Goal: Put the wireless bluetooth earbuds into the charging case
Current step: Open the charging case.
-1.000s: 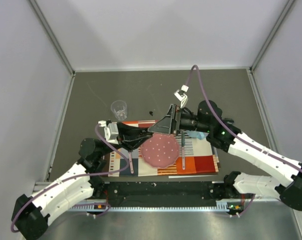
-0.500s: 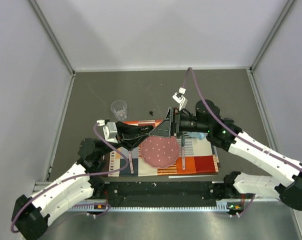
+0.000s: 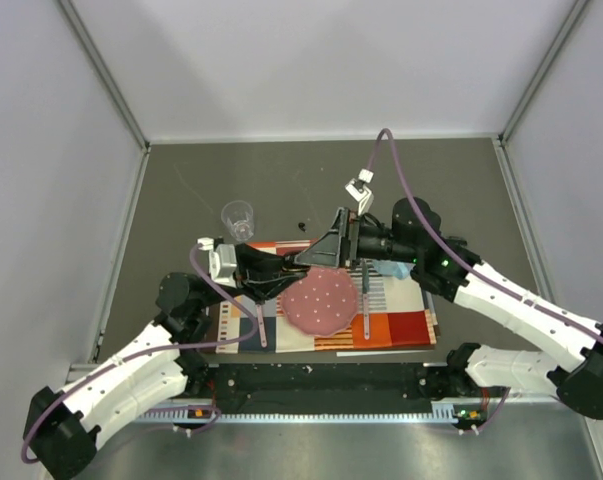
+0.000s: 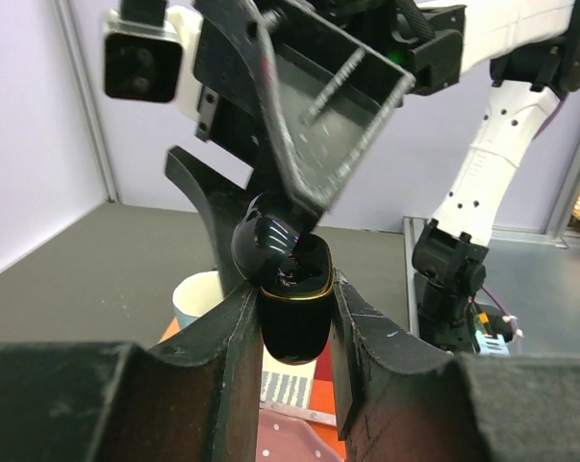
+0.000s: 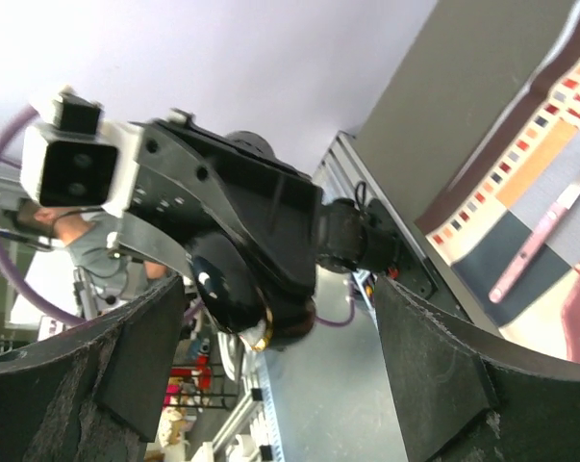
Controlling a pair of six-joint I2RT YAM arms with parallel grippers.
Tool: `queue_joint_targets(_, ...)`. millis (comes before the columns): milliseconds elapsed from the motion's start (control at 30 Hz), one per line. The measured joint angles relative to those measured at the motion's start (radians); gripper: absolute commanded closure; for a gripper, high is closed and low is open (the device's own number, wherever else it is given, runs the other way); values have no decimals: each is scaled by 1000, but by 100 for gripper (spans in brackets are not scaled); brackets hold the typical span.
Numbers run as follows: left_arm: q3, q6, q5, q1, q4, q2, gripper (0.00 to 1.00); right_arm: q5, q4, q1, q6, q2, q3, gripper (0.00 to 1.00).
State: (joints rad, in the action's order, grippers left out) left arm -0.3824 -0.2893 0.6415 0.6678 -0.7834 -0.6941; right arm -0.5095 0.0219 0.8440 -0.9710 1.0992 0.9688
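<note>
— Which way does the charging case point?

— In the left wrist view its long axis stands upright, open mouth uppermost. The lid is hinged back to the upper left.

— Where is it?

— In the air, clenched at its lower half between the left jaws, one finger on each flank. The top view puts it above the far edge of the pink plate, which lies on the patterned placemat on the table.

— And the arms?

— The left arm rises from the near left corner, its wrist reaching right over the mat. The right arm comes from the near right, forearm running left. The two wrists meet nose to nose. The right jaws are spread wide and grasp nothing. One finger hangs over the lid; I cannot tell whether it touches.

— How does the case look?

— Glossy black, rounded like a pebble, with a thin gold band round the mouth. The inside is dark, so I cannot tell what sits in it.

— The earbuds?

— There is a black speck on the table beyond the mat, too small to tell.
</note>
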Motion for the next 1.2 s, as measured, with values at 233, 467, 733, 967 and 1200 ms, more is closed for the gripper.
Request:
queue_joint_targets(233,0,1,21,2,0,2,100,-31,-164,-10,-118,11,-35,20)
queue_joint_targets(467,1,17,-41,2,1,34,100,-56,-182,-11,-142,-6,-82,17)
queue_joint_targets(733,1,31,-63,2,1,39,100,-56,-168,-11,-142,-58,-91,31)
queue_joint_targets(967,1,31,-63,2,1,32,100,-57,-195,-11,-192,-31,-95,39)
queue_joint_targets(1200,1,31,-55,2,1,30,100,-61,-245,-11,-254,4,-111,47)
